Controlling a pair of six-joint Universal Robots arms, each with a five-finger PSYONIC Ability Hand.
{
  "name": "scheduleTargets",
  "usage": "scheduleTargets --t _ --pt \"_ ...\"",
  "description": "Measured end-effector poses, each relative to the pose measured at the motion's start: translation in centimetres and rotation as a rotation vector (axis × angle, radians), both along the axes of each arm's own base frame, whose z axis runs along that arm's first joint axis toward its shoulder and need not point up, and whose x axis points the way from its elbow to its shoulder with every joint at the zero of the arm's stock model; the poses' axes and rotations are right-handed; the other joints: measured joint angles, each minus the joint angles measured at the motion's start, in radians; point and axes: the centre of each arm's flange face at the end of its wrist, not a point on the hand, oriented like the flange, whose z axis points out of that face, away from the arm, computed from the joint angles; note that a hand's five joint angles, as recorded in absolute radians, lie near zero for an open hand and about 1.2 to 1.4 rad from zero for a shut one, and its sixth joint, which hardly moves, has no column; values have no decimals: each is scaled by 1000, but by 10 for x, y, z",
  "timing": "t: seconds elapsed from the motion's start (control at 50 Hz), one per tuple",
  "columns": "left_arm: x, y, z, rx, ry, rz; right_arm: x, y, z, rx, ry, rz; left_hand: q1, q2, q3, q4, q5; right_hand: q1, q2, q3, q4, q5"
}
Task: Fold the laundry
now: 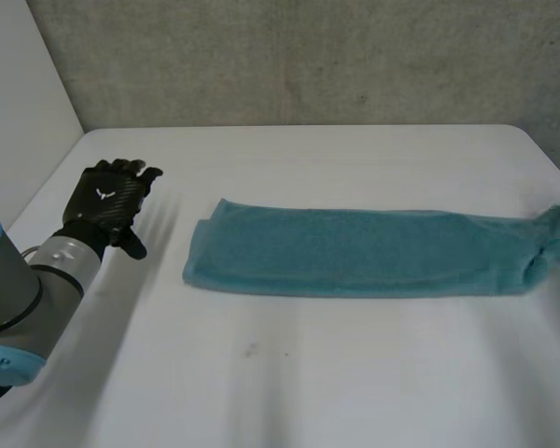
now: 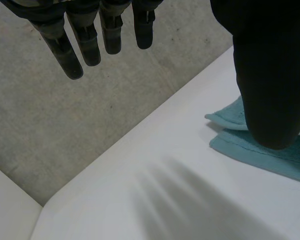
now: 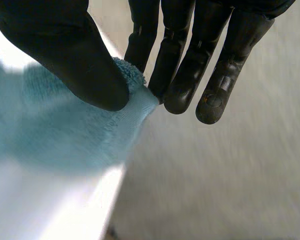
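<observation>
Grey concrete wall (image 1: 308, 56) behind, white table (image 1: 289, 383) in front. At your left, the left hand (image 1: 107, 201) hovers over the table with its fingers straight and spread, holding nothing; it is near the towel's left end but apart from it. The teal towel (image 1: 355, 252) lies across the middle as a long strip, already folded lengthwise. At your right, the right hand (image 3: 182, 60) pinches the towel's bunched right end between thumb and fingers. Judged step: the crosswise fold. Next, you need to carry that end over onto the left end, edges square.

no readable text, only a small white emblem (image 1: 104, 194) on the left hand (image 1: 112, 207).
</observation>
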Motion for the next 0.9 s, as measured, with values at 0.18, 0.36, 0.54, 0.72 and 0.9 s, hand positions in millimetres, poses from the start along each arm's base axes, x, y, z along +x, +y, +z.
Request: scheduleTargets --t 0.18,0.36,0.54,0.72,0.9 --pt "4 -3 4 -11 3 15 159 45 34 -116 -38 380 0 0 0 0 0 0 1 2 0 0" --pt "7 -5 8 -23 5 26 340 169 23 -197 -81 901 0 0 0 0 0 0 1 2 0 0" --pt "8 -5 9 -25 6 28 405 250 -47 -112 -40 1149 0 0 0 0 0 0 1 2 0 0" --pt "4 -3 10 -27 8 8 399 242 -40 -123 -23 1049 0 0 0 0 0 -730 -892 -879 -892 -847" --pt "-23 6 24 -67 40 -76 332 194 20 -91 -190 761 0 0 0 0 0 -753 -963 -968 -962 -919"
